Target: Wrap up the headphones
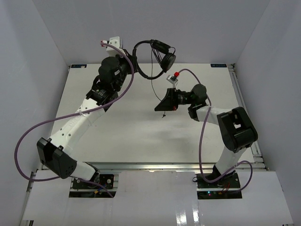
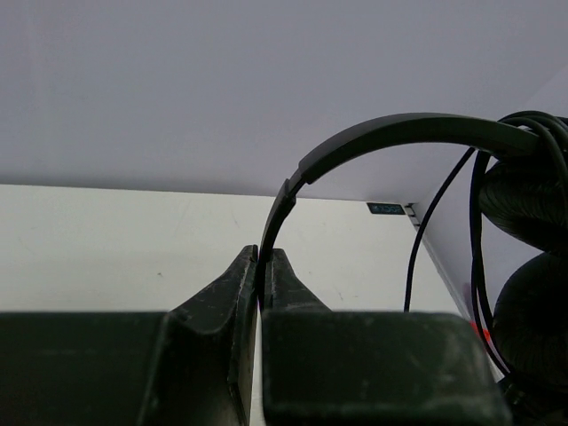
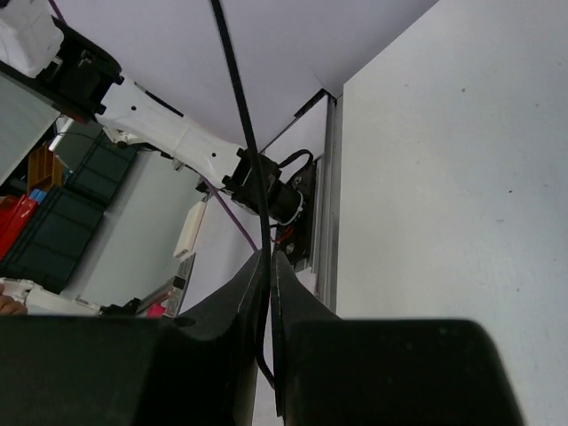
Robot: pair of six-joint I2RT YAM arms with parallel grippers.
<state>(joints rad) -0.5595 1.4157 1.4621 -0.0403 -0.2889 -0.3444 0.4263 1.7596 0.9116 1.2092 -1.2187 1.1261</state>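
Observation:
The black headphones [image 1: 162, 59] hang in the air above the table's far edge. My left gripper [image 1: 133, 57] is shut on the thin headband [image 2: 399, 133], which is pinched between the fingertips in the left wrist view [image 2: 264, 259]. Both ear cups [image 2: 531, 204] hang close together at the right, with the cord looped over them. The thin black cord [image 1: 154, 80] drops from the cups to my right gripper [image 1: 160, 106], which is shut on it. In the right wrist view the cord [image 3: 232, 89] runs straight up from the closed fingertips [image 3: 269, 259]. The small plug [image 1: 163, 114] dangles below.
The white table [image 1: 141, 141] lies below both arms, with white walls at the left, right and back. Purple arm cables [image 1: 28, 136] loop beside each arm. The table's metal edge rail [image 3: 327, 177] and the left arm [image 3: 169, 133] show in the right wrist view.

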